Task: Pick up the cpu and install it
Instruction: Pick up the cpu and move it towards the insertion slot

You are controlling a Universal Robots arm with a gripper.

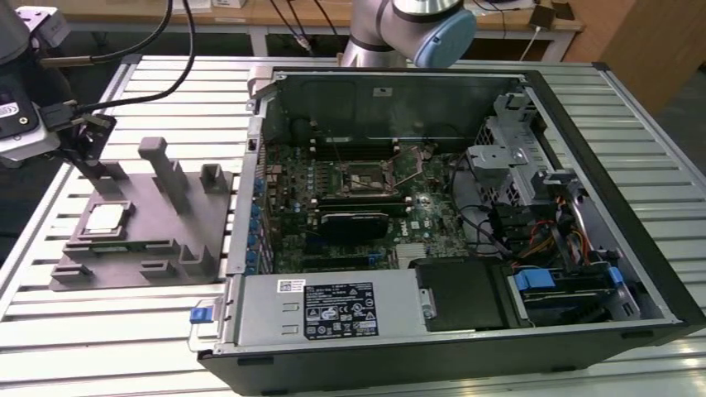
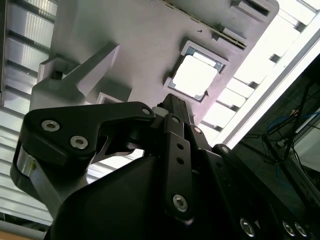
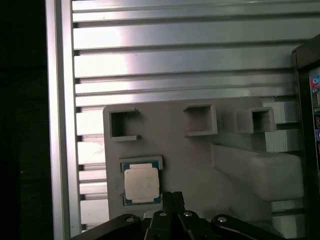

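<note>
The cpu (image 1: 105,219) is a small square chip with a pale metal top. It lies flat in a recess of the grey plastic block (image 1: 165,223) at the exterior view's left. Both wrist views show the cpu (image 2: 195,76) (image 3: 141,184) seated in its pocket on the block (image 2: 135,45) (image 3: 200,150). My gripper (image 1: 97,159) hangs above the block's far side, a short way beyond the cpu and clear of it. In both wrist views the gripper (image 2: 172,101) (image 3: 172,196) has its black fingers pressed together with nothing held.
An open computer case (image 1: 617,248) lies in the exterior view's middle and right, with the motherboard and its black socket frame (image 1: 364,178) exposed. Upright posts (image 1: 165,165) rise from the grey block. The slatted metal table (image 1: 165,91) carries everything.
</note>
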